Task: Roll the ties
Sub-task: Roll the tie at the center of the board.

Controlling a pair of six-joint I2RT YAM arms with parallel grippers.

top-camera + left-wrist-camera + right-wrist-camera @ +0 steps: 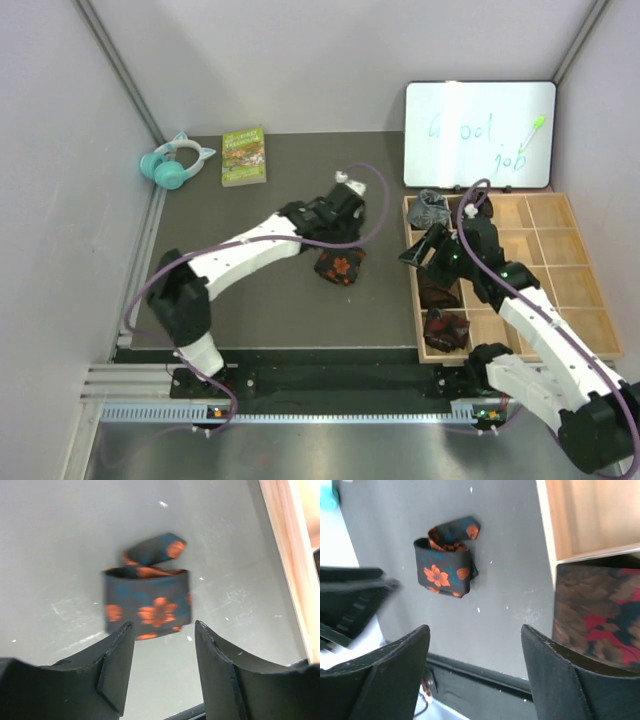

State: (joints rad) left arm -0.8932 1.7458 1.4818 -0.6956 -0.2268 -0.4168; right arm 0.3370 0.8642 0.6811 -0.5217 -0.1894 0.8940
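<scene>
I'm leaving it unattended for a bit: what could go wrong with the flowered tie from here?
The tie is rolled, but its tail sticks out loose; a lift may let it unwind. The open left fingers frame only the roll's near edge, so closing there would shut on empty air well above it instead of gripping it.

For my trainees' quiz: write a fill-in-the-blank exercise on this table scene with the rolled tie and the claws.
1. The flowers on the rolled tie lying on the table are ___ in colour.
2. The left claw has its jaws ___, gripping nothing.
3. The whiteboard reads "Good ___".
4. The teal headphones lie beside a green ___.
Missing words: orange; open; job; book.
</scene>
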